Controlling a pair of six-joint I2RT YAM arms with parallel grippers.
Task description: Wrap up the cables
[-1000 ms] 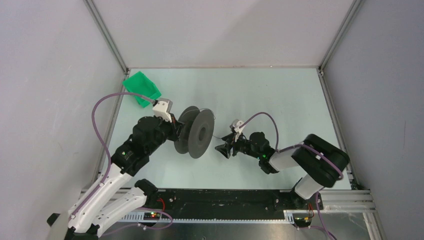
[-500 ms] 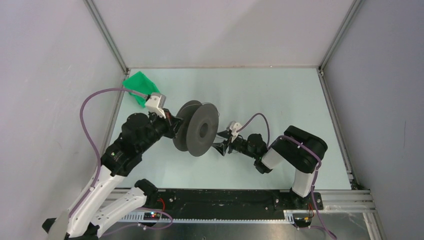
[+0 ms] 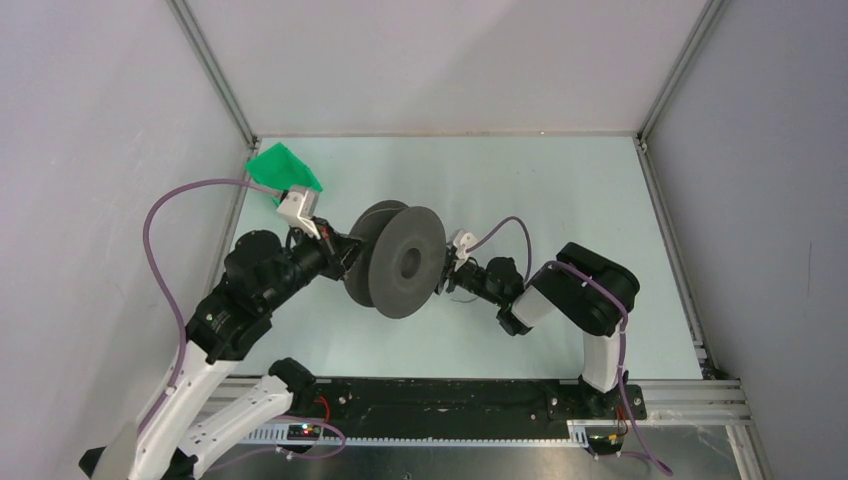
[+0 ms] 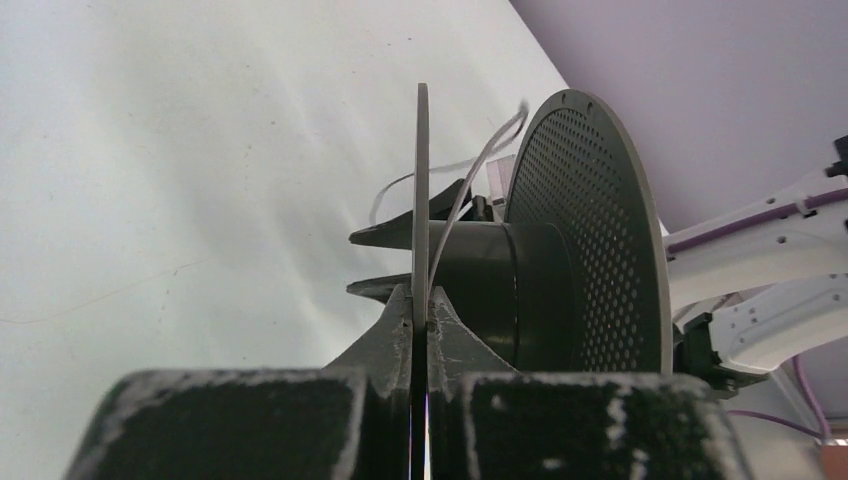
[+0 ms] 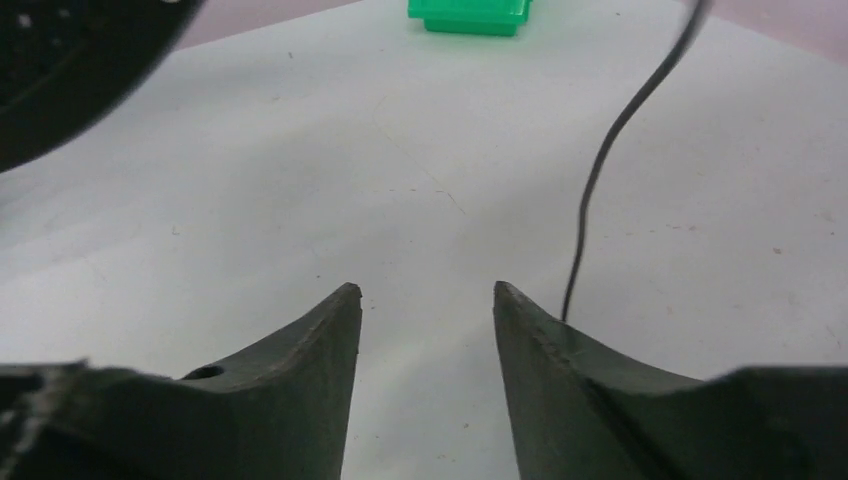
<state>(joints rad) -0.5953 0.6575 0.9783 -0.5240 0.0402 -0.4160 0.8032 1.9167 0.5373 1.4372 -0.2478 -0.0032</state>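
Note:
A dark grey spool [image 3: 398,262] is held up in the air over mid-table. My left gripper [image 3: 347,256] is shut on its thin left flange [image 4: 421,200], seen edge-on between my fingers in the left wrist view [image 4: 421,322]. The hub [image 4: 505,290] and the perforated far flange [image 4: 590,230] lie beyond. A thin cable [image 4: 462,195] runs from the hub up past the flange. My right gripper [image 3: 447,281] sits just right of the spool, open and empty [image 5: 425,295]. A thin black cable [image 5: 598,175] hangs beside its right finger [image 5: 560,360], its lower end hidden behind it.
A green bin [image 3: 284,171] stands at the table's far left corner and shows in the right wrist view [image 5: 468,14]. Metal frame posts and grey walls enclose the table [image 3: 560,190]. Purple hoses loop off both arms.
My left arm has turned the spool slightly. My right gripper has moved left, close up to the spool's right side, and its arm has folded in.

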